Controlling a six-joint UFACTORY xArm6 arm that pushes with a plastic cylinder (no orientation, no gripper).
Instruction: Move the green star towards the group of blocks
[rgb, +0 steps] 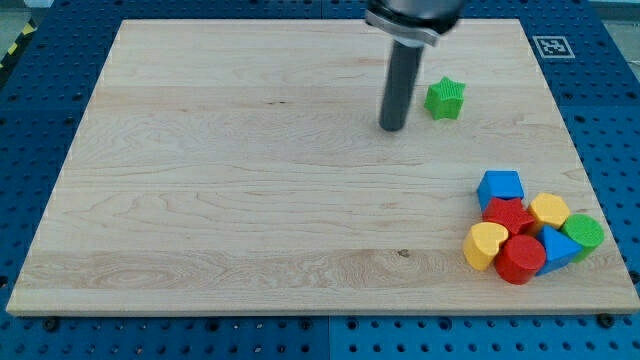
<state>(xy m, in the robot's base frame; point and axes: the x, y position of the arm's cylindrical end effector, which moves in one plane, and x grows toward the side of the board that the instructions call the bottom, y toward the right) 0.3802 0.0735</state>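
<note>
The green star (445, 98) lies on the wooden board (250, 180) near the view's upper right. My tip (393, 127) rests on the board just left of the star and slightly below it, a small gap apart. The group of blocks sits at the view's lower right: a blue pentagon-like block (501, 187), a red star (508, 215), a yellow hexagon (549, 210), a green cylinder (583, 232), a blue block (556, 249), a red cylinder (520, 259) and a yellow heart (486, 245), all touching one another.
A black-and-white marker tag (553, 46) sits at the board's upper right corner. A blue perforated table (40, 90) surrounds the board. The group lies close to the board's right and bottom edges.
</note>
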